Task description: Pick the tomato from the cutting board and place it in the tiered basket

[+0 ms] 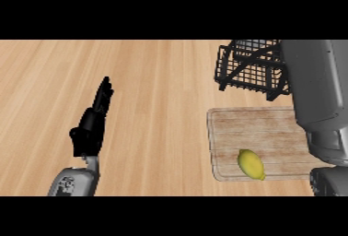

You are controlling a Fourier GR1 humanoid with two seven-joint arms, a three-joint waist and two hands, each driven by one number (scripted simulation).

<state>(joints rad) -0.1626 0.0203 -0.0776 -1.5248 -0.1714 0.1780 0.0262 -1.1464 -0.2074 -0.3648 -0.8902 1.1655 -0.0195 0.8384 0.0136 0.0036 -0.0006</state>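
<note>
A pale wooden cutting board lies on the counter at the right. No tomato shows on it or anywhere else in the head view. The black wire tiered basket stands just behind the board, at the upper right. My right forearm rises large and grey along the right edge, covering the basket's right side and the board's right end. Its hand is out of the picture. My left hand rests open at the left, fingers straight and pointing up, far from board and basket, holding nothing.
A yellow lemon lies near the board's front edge. The light wooden counter stretches between my left hand and the board.
</note>
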